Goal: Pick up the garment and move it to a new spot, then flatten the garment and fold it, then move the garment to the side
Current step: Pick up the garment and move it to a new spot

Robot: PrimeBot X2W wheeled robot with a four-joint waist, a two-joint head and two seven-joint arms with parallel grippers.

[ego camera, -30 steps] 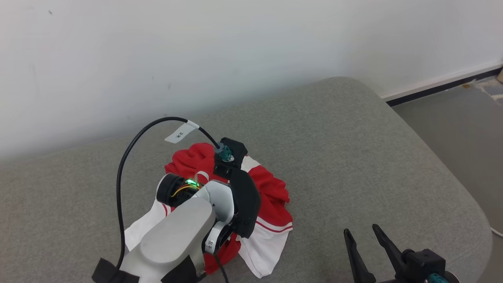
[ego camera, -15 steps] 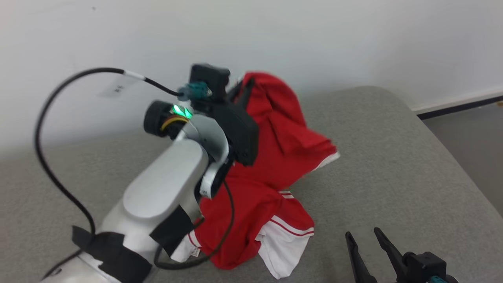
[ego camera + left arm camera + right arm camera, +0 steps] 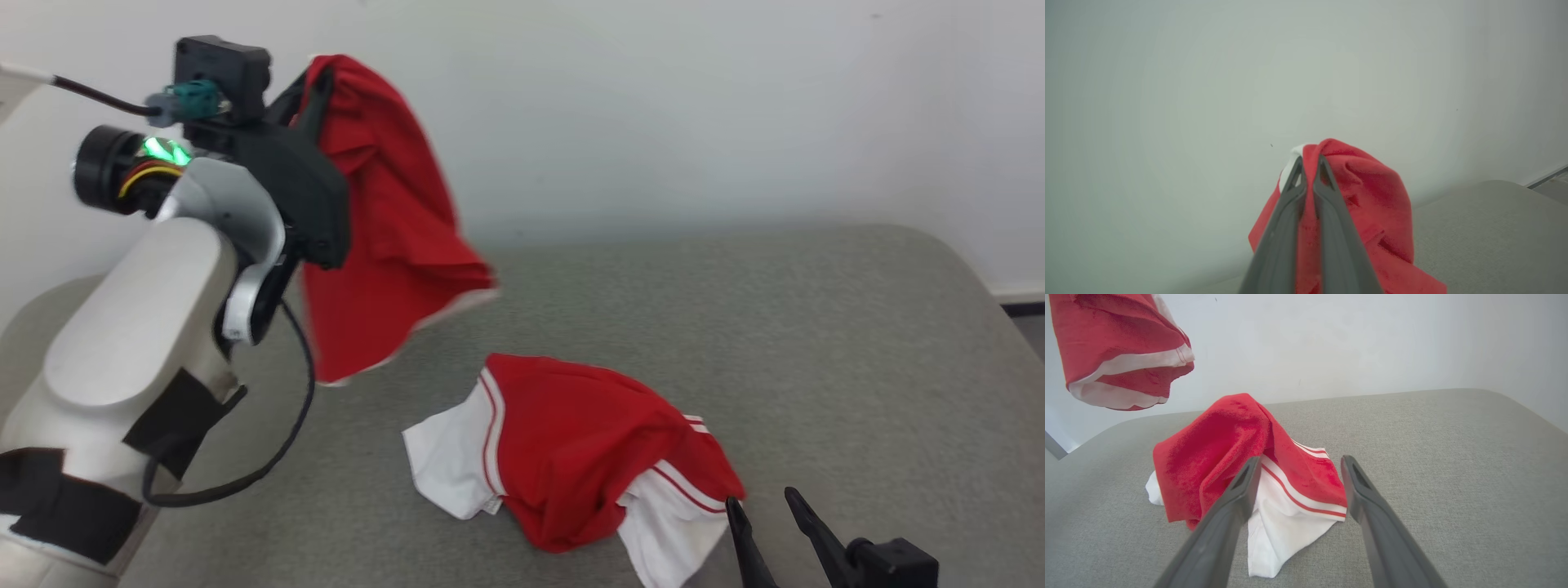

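Two red garments with white trim are in sight. The hanging garment [image 3: 384,220] dangles before the pale wall [image 3: 653,98], clear of the grey cushion [image 3: 816,327], its top pinched between the closed fingers of the left gripper [image 3: 1308,161]. The crumpled garment [image 3: 588,441] lies in a heap on the cushion's near part, just ahead of the right gripper [image 3: 759,498], whose fingers stand spread wide apart.

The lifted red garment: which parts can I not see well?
- Head view: lifted red garment, lower hem motion-blurred.
- Left wrist view: lower part behind the left end effector, cut by bottom edge.
- Right wrist view: upper part cut by top edge.
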